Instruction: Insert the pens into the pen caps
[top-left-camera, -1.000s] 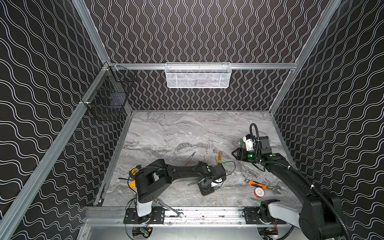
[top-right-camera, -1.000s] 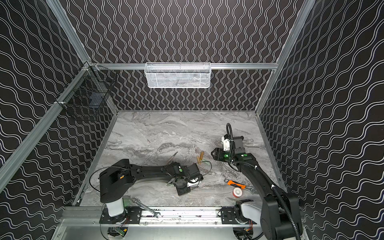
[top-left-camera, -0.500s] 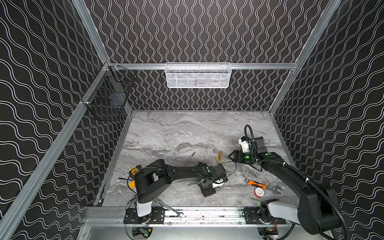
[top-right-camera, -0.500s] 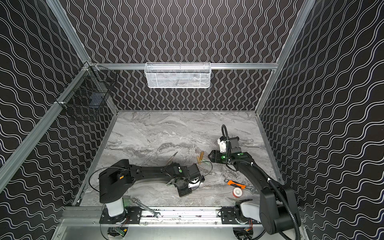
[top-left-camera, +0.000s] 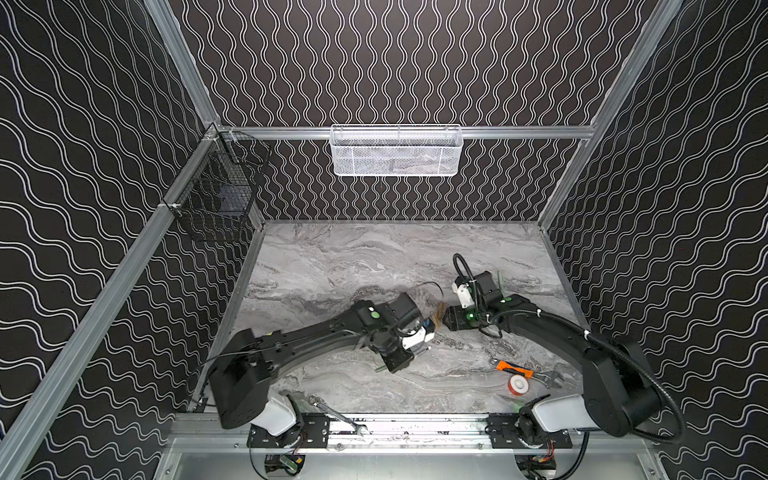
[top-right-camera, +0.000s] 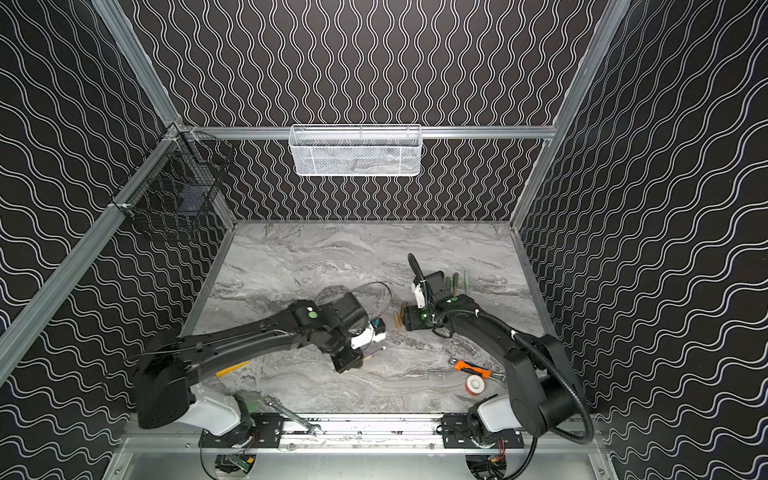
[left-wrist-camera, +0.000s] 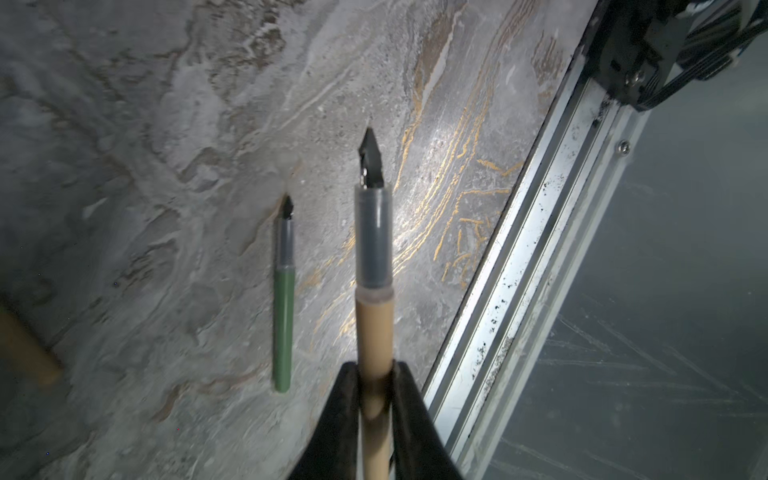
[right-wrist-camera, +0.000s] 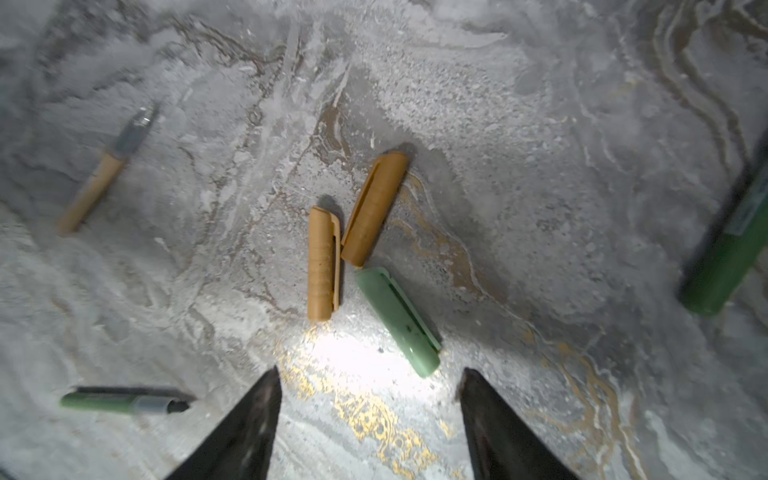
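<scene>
Left gripper (left-wrist-camera: 375, 374) clamped on tan pen (left-wrist-camera: 374, 324), nib pointing away from the jaws. Green pen (left-wrist-camera: 284, 328) lies on the table (left-wrist-camera: 166, 124) beside it. Right gripper (right-wrist-camera: 370, 382) wide, empty, near two tan caps (right-wrist-camera: 322, 266); green cap (right-wrist-camera: 399, 324) just beside them.

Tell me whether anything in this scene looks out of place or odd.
The steel wrench lies askew at the front, partly off the table and on the metal rail. Yellow scribble-like marks show on the marble beside the tan pen; whether ink or pattern, I cannot tell.
</scene>
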